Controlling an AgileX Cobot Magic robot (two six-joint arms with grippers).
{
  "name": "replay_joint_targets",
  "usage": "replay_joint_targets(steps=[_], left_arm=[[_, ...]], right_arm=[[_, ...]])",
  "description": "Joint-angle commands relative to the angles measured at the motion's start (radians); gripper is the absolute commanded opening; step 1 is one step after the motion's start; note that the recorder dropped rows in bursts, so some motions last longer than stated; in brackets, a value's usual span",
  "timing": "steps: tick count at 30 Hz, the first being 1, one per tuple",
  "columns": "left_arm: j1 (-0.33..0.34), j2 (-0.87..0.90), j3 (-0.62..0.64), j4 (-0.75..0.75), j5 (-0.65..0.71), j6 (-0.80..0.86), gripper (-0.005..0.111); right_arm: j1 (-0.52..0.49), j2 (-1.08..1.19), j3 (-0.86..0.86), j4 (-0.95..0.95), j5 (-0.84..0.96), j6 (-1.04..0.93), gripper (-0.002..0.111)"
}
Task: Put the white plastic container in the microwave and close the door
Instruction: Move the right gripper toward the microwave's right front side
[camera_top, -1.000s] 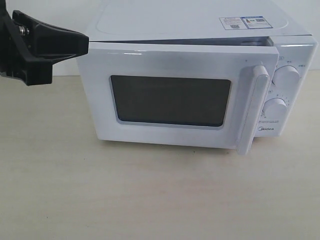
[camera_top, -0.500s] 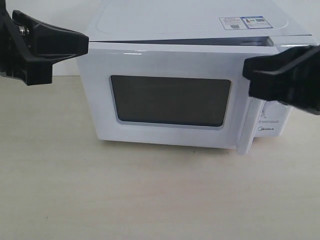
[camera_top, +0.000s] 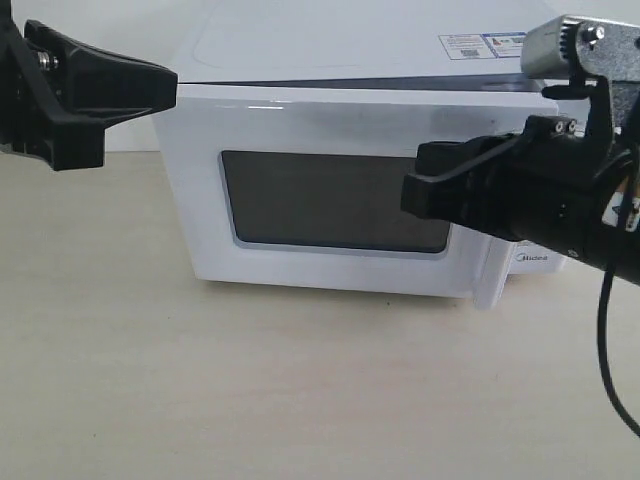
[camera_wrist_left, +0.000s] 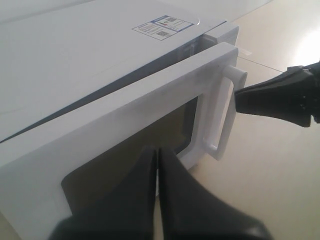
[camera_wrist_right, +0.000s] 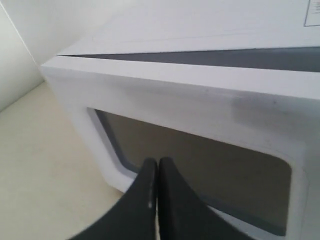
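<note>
**On the table (camera_top: 300, 400), a door (camera_top: 330, 125) open a crack**

The microwave (camera_top: 330, 40) door is not fully shut; a thin dark gap shows along its top. The right gripper (camera_top: 410, 195) is pinched together, holding nothing. It sits close in front of the door by the handle (camera_wrist_left: 223, 115), likely to push. The left gripper (camera_top: 165, 85), pinched too, hangs beside the microwave. The container cannot be seen; maybe it is inside.

Microwave (camera_top: 300, 40): white body. Door (camera_top: 300, 125): white frame, dark grey window (camera_top: 330, 200). Top label (camera_top: 490, 45): white with blue. Desk (camera_top: 250, 390): pale beige, faint streaks. Left claw (camera_top: 165, 85), right claw (camera_top: 412, 195): matte black.
</note>
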Motion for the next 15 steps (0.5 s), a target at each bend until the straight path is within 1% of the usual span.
replay_joint_targets(steps=[1, 8, 15], left_arm=[[-0.003, -0.004, 0.003, 0.000, -0.001, -0.008, 0.004], [-0.003, -0.004, 0.003, 0.000, -0.001, -0.008, 0.004], [-0.003, -0.004, 0.003, 0.000, -0.001, -0.008, 0.004]], right_arm=[[0.001, 0.082, 0.004, 0.350, -0.117, -0.338, 0.000], [0.001, 0.169, 0.004, 0.367, -0.310, -0.336, 0.000], [0.001, 0.256, 0.004, 0.387, -0.427, -0.337, 0.000]])
